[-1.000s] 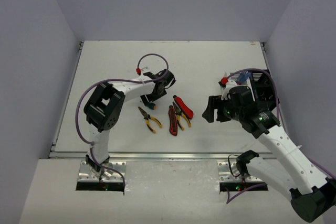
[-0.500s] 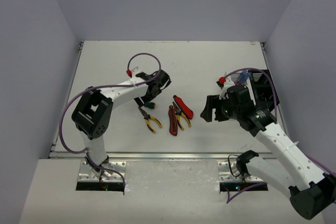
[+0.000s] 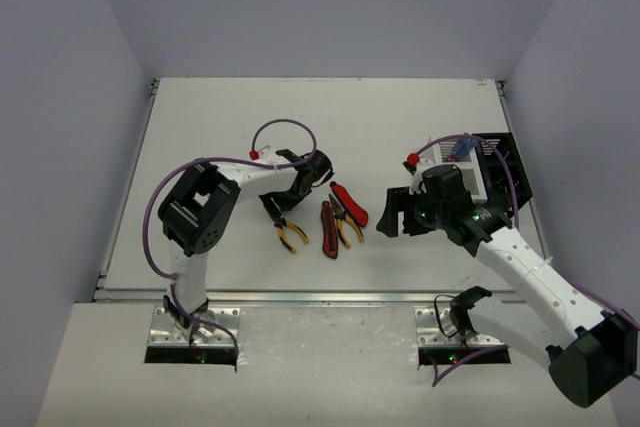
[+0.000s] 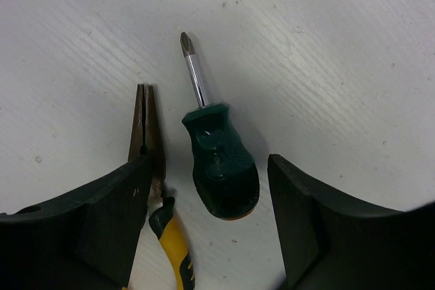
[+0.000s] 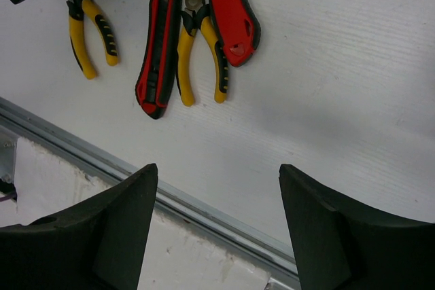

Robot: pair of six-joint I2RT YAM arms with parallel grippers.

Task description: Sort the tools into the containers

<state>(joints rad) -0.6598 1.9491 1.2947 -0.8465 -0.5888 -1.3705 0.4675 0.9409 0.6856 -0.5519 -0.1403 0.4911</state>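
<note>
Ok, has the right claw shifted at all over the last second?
Yes. The right claw has crept left, closing the gap to the red-handled cutters, which stayed put.

White table (image 3: 400,117) carries yellow pliers (image 5: 92,32), red-handled cutters (image 5: 158,52), green screwdriver (image 4: 221,174).

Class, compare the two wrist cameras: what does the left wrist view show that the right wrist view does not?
Left wrist only: the green-handled screwdriver, handle and cross tip, inside the open left gripper. Right wrist only: red-and-black cutters, a second pair of yellow pliers, the table's metal edge. Both: the yellow-handled long-nose pliers on the white table.
</note>
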